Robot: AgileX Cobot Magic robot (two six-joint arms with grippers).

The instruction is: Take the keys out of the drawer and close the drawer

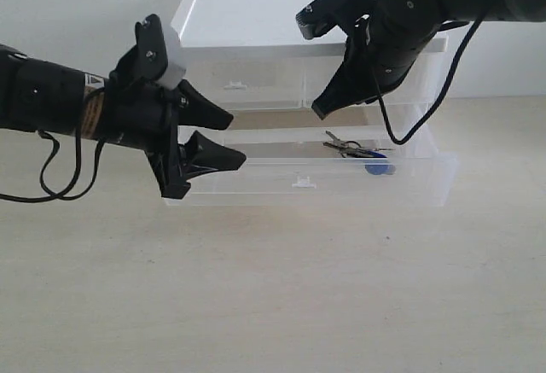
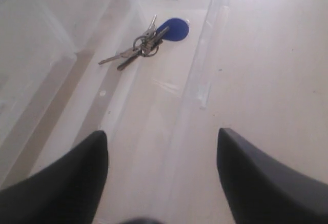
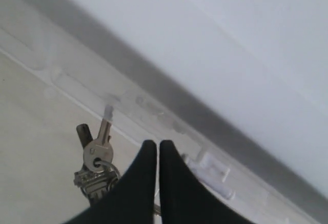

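Observation:
The wide translucent drawer (image 1: 256,187) stands pulled out from the white-topped unit (image 1: 247,14). The keys (image 1: 351,148) lie inside it toward the right end, silver blades fanned out, the blue fob (image 1: 376,166) beside them. My right gripper (image 1: 320,110) hangs shut above the drawer, just left of and above the keys, holding nothing. In the right wrist view the keys (image 3: 95,167) lie beside the shut gripper (image 3: 158,144). My left gripper (image 1: 237,141) is open at the drawer's left end. Its wrist view looks along the drawer (image 2: 200,75) to the keys (image 2: 141,49) and fob (image 2: 174,30), well beyond the gripper (image 2: 161,134).
Two half-width translucent drawers (image 1: 256,87) sit shut above the open one; one of their white tab handles (image 3: 212,165) shows in the right wrist view. The unit stands against a white wall on a pale tabletop (image 1: 273,288). A black cable (image 1: 435,91) loops below the right arm.

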